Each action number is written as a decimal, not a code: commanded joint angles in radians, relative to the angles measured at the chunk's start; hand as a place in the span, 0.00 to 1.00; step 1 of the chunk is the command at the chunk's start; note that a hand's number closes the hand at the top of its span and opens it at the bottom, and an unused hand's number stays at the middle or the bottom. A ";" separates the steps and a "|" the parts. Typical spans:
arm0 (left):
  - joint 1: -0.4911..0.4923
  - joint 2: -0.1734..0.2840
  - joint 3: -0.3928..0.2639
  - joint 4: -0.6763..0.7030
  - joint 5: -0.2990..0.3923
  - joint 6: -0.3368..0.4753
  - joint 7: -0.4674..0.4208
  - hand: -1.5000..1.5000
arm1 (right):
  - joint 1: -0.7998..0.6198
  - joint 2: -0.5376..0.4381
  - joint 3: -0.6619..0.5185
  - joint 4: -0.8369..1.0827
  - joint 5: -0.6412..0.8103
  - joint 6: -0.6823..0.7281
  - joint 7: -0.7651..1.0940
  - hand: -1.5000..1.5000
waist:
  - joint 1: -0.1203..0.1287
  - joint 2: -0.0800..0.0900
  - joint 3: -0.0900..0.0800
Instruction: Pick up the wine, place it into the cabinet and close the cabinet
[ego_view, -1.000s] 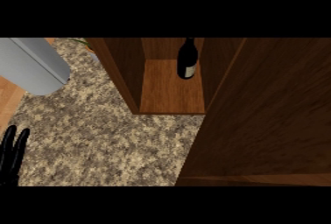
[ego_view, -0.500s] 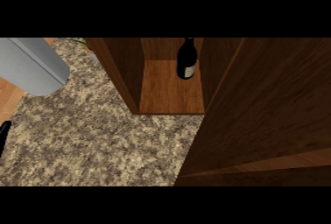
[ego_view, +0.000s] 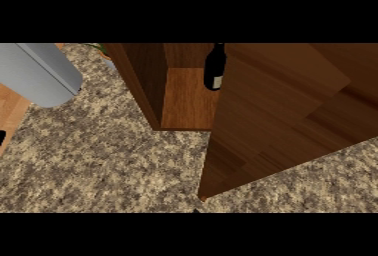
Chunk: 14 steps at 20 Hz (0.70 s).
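The wine bottle (ego_view: 214, 67), dark with a pale label, stands upright inside the wooden cabinet (ego_view: 140, 80), on its shelf near the right side. The cabinet door (ego_view: 280, 120) slants across the right of the view and hides the bottle's right edge and the rest of the inside. Its lowest corner hangs over the speckled counter (ego_view: 111, 165). Only a black sliver of my left hand (ego_view: 1, 137) shows at the left edge, far from the cabinet. My right hand shows only as a tiny black tip at the bottom edge, just under that corner.
A large grey rounded object (ego_view: 40, 72) lies at the upper left of the counter. Beyond the counter's left edge is an orange wooden surface (ego_view: 11, 107). Speckled counter spreads in front of the cabinet and under the door at the lower right.
The door has swung, uncovering counter at the lower right. My left hand has slid out to the left edge, from raised fingers to a sliver. The bottle has not moved.
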 joint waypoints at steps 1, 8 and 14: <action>-0.007 -0.009 0.005 -0.020 0.024 -0.016 0.039 0.00 | -0.171 0.132 0.120 0.128 0.062 -0.112 0.015 1.00 | 0.002 0.001 0.001; -0.031 -0.024 0.005 -0.003 0.017 -0.022 0.044 0.00 | -0.372 0.129 -0.001 0.207 -0.080 -0.200 0.059 1.00 | 0.031 0.006 -0.001; -0.078 -0.068 -0.040 -0.015 -0.019 0.025 0.056 0.00 | -0.594 0.132 -0.162 0.404 -0.241 -0.234 0.011 1.00 | 0.043 0.013 0.000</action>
